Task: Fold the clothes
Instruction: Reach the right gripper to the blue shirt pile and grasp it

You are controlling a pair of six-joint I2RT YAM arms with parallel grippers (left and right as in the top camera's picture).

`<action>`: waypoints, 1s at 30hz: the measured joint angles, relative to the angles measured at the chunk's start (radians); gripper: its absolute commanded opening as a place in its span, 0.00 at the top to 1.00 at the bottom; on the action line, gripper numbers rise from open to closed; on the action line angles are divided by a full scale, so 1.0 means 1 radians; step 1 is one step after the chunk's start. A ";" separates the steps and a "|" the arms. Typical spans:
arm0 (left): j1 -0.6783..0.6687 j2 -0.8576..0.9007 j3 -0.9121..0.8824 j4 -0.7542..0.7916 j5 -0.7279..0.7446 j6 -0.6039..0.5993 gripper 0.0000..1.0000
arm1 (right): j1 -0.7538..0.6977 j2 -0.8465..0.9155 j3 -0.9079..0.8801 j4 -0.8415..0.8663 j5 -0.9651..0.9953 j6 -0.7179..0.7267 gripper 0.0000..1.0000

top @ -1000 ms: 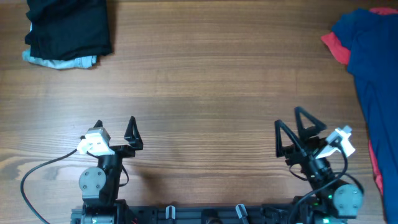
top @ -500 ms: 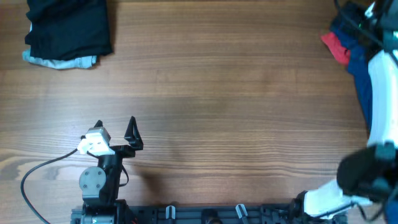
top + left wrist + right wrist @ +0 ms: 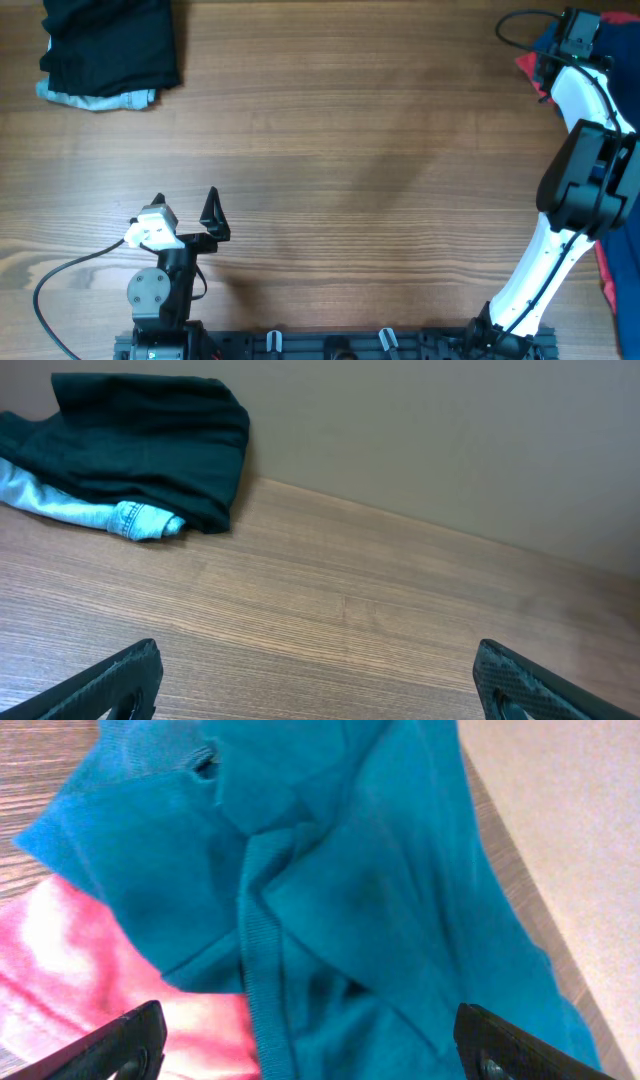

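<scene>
- Right arm [image 3: 575, 85]: stretched out long from its base at the near edge to the far right corner of the brown wooden table [image 3: 350, 150], with the wrist over the clothes heap there.
- Right gripper [image 3: 310, 1045]: jaws spread wide with nothing clamped between them. It hangs just above the deep-blue cloth shirt [image 3: 380, 870]; cannot tell if the tips touch the cloth.
- In the right wrist view the deep-blue cloth shirt is rumpled, and a ribbed band runs down its middle between the fingers.
- The deep-blue cloth shirt [image 3: 628, 85] runs along the right edge from the far right corner. It lies on top of the red cloth shirt [image 3: 535, 72], which sticks out on its left side [image 3: 90, 980].
- Left arm [image 3: 160, 285]: folded up at the near edge, left side.
- Left gripper [image 3: 185, 200]: pointing toward the far edge, jaws wide apart and empty, over bare wood [image 3: 320, 685].
- Black folded cloth garment [image 3: 110, 45] sits in the far left corner, on top of a pale-blue cloth piece [image 3: 95, 98] that shows along its near side.
- Left wrist view: the black folded cloth garment [image 3: 150, 450] and pale-blue cloth piece [image 3: 90, 510] are well apart from the fingers.
</scene>
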 measured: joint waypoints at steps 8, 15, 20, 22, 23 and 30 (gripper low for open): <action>0.000 0.000 0.000 0.000 0.000 0.000 0.00 | -0.030 0.035 0.000 0.016 0.005 -0.003 0.04; 0.000 0.000 0.000 0.000 0.000 0.000 0.00 | -0.042 0.090 0.002 0.039 -0.009 0.011 0.13; 0.000 0.000 0.000 0.000 0.000 0.000 0.00 | -0.078 0.095 0.001 0.023 -0.032 0.045 0.43; 0.000 0.000 0.000 0.000 0.000 0.000 0.00 | -0.079 0.095 0.001 0.016 -0.035 0.055 0.52; 0.000 0.000 0.000 0.000 0.000 0.000 0.00 | -0.079 0.095 0.002 0.012 -0.035 0.067 0.54; 0.000 0.000 0.000 0.000 0.000 0.000 0.00 | -0.085 0.060 0.009 -0.052 -0.113 0.177 0.67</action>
